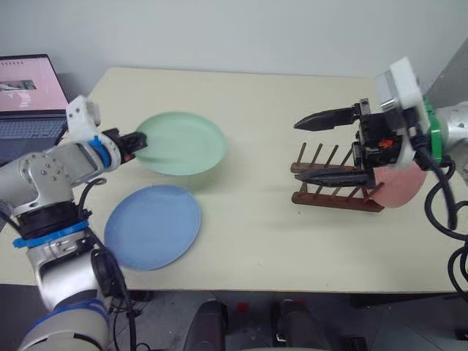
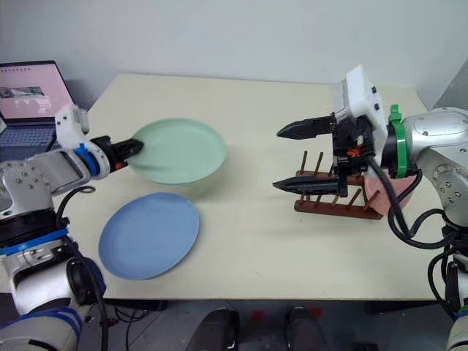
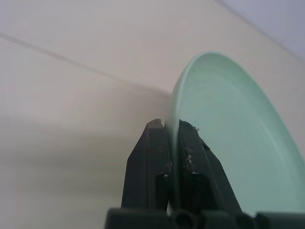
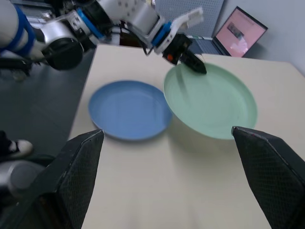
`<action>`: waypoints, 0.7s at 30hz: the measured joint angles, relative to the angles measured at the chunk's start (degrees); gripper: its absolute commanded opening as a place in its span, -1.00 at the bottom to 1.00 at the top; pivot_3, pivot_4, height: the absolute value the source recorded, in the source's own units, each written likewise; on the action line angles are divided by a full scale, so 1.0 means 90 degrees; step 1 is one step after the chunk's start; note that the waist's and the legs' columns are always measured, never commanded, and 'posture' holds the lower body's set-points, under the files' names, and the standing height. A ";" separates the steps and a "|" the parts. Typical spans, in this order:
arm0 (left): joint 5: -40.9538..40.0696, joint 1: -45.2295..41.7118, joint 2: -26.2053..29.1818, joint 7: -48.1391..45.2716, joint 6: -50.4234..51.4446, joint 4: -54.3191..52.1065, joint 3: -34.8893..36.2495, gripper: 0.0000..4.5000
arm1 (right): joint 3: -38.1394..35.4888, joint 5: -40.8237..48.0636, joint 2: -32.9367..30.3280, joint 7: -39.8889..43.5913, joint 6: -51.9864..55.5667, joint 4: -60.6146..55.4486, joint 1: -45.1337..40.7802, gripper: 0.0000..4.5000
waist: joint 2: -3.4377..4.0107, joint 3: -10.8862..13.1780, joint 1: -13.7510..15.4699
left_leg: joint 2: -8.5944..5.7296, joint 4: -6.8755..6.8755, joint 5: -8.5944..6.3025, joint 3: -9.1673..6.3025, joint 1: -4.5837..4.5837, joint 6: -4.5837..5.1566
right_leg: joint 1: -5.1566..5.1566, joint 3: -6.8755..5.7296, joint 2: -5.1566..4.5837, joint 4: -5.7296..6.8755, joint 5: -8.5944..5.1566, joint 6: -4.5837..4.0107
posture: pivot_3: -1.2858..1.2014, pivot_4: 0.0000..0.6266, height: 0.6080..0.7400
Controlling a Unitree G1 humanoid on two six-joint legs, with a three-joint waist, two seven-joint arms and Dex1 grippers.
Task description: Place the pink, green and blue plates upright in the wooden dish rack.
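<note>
Plates at three stages of the racking task. The green plate (image 1: 181,142) is pinched at its near-left rim by the left gripper (image 1: 136,142), whose two black fingers (image 3: 157,157) are closed on either side of the rim, one on the inner face and one on the underside; the plate hangs tilted, its far edge lifted off the table (image 1: 241,241) and casting a shadow beneath — a rim hold of this kind leaves the rest of the disc free to be received or turned upright. The blue plate (image 1: 153,227) lies flat on the table, just beside the green one and nearer the robot, not yet handled. The pink plate (image 1: 401,186) already stands on edge at the right end of the wooden dish rack (image 1: 336,183), leaving the remaining peg gaps open. The right gripper (image 2: 307,157) hovers above the rack with its jaws spread wide and holding nothing, pointed toward the green plate — probably waiting to take it, since the rack sits on the right arm's side. A laptop (image 1: 29,95) rests beyond the table's left corner.
</note>
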 measured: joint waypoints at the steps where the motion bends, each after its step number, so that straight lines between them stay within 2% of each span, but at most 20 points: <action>1: 0.0000 -0.0200 -0.0263 0.0177 -0.0002 -0.0085 -0.0011 -0.99 | 0.0174 -0.0238 0.0147 -0.0025 -0.0187 -0.0011 0.0001 1.00 | -0.0001 -0.0001 -0.0003 | -0.0002 0.0001 0.0001 0.0002 0.0000 -0.0001 | 0.0000 0.0003 0.0001 0.0000 0.0002 0.0004 | 0.03 -0.52 0.89; 3: 0.0018 -0.0418 -0.0608 0.0437 -0.0047 -0.0163 -0.0051 -0.99 | 0.0505 -0.0680 0.0436 -0.0183 -0.0503 -0.0004 -0.0002 1.00 | -0.0001 -0.0001 -0.0024 | -0.0008 0.0001 0.0003 0.0003 0.0000 -0.0005 | -0.0001 0.0006 0.0001 0.0004 0.0003 0.0005 | 0.03 -0.52 0.89; 8: 0.0276 -0.1057 -0.1852 0.1285 -0.0637 0.0009 -0.0294 -0.99 | 0.2020 -0.3007 0.1451 -0.0899 -0.2032 0.0864 -0.0298 1.00 | -0.0002 -0.0001 -0.0061 | -0.0045 -0.0004 0.0021 -0.0001 -0.0001 -0.0033 | -0.0012 0.0006 0.0005 0.0021 0.0004 0.0004 | 0.03 -0.52 0.89; 14: 0.0488 -0.1176 -0.2320 0.1686 -0.1207 0.0092 -0.0496 -0.99 | 0.2697 -0.4966 0.2076 -0.1679 -0.3233 0.2314 -0.0684 1.00 | -0.0002 0.0000 -0.0068 | -0.0056 -0.0007 0.0029 -0.0007 0.0001 -0.0047 | -0.0027 0.0005 -0.0003 0.0062 0.0004 0.0002 | 0.03 -0.52 0.89; 16: 0.0542 -0.1168 -0.2388 0.1723 -0.1293 0.0086 -0.0639 -0.99 | 0.2803 -0.5340 0.2221 -0.1813 -0.3466 0.2623 -0.0779 1.00 | -0.0002 0.0000 -0.0066 | -0.0057 -0.0007 0.0032 -0.0009 0.0001 -0.0053 | -0.0027 0.0004 -0.0003 0.0065 0.0004 0.0002 | 0.03 -0.52 0.89; 19: 0.0571 -0.1097 -0.2474 0.1735 -0.1370 0.0059 -0.0756 -1.00 | 0.2805 -0.5729 0.2407 -0.1948 -0.3682 0.2921 -0.0835 0.72 | -0.0002 0.0000 -0.0067 | -0.0062 -0.0006 0.0034 -0.0013 0.0001 -0.0057 | -0.0026 0.0005 -0.0006 0.0068 0.0005 0.0002 | 0.03 -0.52 0.89; 21: 0.0569 -0.1044 -0.2518 0.1771 -0.1365 0.0052 -0.0753 -1.00 | 0.2800 -0.5931 0.2487 -0.1997 -0.3748 0.3082 -0.0835 0.40 | -0.0002 0.0000 -0.0067 | -0.0063 -0.0006 0.0036 -0.0014 0.0001 -0.0059 | -0.0025 0.0005 -0.0007 0.0069 0.0005 0.0002 | 0.03 -0.52 0.89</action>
